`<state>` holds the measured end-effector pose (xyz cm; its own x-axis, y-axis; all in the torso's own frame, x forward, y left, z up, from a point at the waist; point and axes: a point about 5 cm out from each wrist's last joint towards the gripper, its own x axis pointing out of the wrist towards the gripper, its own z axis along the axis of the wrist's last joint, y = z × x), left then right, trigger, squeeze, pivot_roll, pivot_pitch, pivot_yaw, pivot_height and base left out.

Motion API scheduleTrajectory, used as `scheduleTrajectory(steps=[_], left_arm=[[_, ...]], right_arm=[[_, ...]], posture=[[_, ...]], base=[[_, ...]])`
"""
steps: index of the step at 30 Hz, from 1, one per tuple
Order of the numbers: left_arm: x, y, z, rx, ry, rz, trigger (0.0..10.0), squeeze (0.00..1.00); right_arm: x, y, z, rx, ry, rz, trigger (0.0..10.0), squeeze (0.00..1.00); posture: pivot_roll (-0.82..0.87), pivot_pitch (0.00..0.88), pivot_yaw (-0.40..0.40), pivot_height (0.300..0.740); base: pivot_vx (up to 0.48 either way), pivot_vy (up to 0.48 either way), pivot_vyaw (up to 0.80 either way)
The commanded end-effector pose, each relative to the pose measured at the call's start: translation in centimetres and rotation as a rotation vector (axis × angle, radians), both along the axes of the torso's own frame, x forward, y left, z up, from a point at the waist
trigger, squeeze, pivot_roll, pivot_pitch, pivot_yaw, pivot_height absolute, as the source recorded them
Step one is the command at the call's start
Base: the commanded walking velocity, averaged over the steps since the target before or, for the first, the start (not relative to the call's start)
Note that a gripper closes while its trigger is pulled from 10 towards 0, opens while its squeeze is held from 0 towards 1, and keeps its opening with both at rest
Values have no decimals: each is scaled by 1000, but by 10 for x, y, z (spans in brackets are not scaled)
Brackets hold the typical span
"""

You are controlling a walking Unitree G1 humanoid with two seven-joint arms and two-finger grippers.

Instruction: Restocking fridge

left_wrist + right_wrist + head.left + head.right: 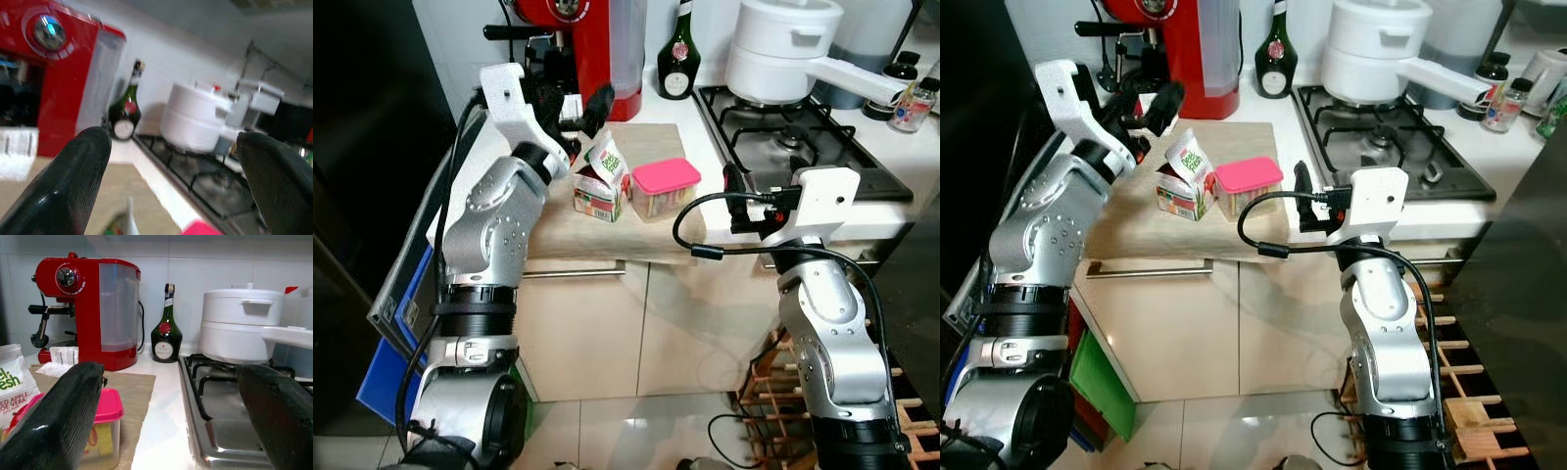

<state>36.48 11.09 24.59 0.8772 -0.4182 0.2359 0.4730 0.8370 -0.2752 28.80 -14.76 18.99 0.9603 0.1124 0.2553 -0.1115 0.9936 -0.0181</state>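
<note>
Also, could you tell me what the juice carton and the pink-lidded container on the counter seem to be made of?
Juice carton: looks like printed, coated paperboard, with a folded gable top and creased edges.
Pink-lidded container: probably plastic, with a matte opaque lid over a clear tub whose contents show through.

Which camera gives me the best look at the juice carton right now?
Left eye view: the juice carton stands whole on the wooden board beside the pink-lidded container, below the left end effector. The right eye view matches. The right wrist view cuts it at the edge; the left wrist view shows a blurred tip.
</note>
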Motion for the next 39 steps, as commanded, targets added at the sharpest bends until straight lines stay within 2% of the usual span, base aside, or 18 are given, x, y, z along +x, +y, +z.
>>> scheduleTrajectory(steps=[1, 5, 7, 8, 10, 23, 24, 25, 35, 39], left_arm=[[1, -7, -9, 40, 42, -25, 10000, 0], [4, -16, -18, 31, 87, -54, 10000, 0], [6, -20, -26, 7, 141, -79, 10000, 0], [9, -19, -34, -7, 183, -56, 10000, 0], [12, -18, -39, -8, 204, -32, 10000, 0], [17, -15, -49, 3, 214, -14, 10000, 0], [16, -17, -49, -4, 209, -30, 2078, 0], [16, -18, -49, -8, 203, -46, 0, 0], [11, -35, -47, -34, 111, -180, 0, 0], [10, -36, -55, -14, 125, -170, 0, 0]], right_arm=[[2, 2, 1, 7, 2, 8, 10000, 0], [1, 0, 0, 10, 5, 1, 10000, 0], [0, -1, 0, 10, 8, -6, 10000, 0], [0, -2, 0, 8, 9, -8, 10000, 0], [-1, -3, -1, 5, 9, -10, 10000, 0], [-3, -3, -2, -1, 15, -20, 10000, 0], [-4, -4, -2, -1, 16, -21, 10000, 0], [-4, -4, -3, -1, 17, -23, 10000, 0], [-6, -7, -4, -3, 21, -41, 10000, 0], [-8, -9, -4, -13, 22, -46, 10000, 0]], posture=[[-62, 0, 37, 732], [-76, 0, 42, 732], [-81, 0, 44, 732], [-85, 0, 46, 732], [-92, 0, 49, 732], [-103, 0, 57, 732], [-103, 0, 58, 732], [-104, 0, 59, 732], [-125, 0, 76, 732], [-142, 0, 80, 732]], base=[[0, 0, 0], [0, 0, 0], [0, 0, 0], [0, 0, 0], [0, 0, 0], [0, 0, 0], [0, 0, 0], [0, 0, 0], [0, 0, 0], [0, 0, 0]])
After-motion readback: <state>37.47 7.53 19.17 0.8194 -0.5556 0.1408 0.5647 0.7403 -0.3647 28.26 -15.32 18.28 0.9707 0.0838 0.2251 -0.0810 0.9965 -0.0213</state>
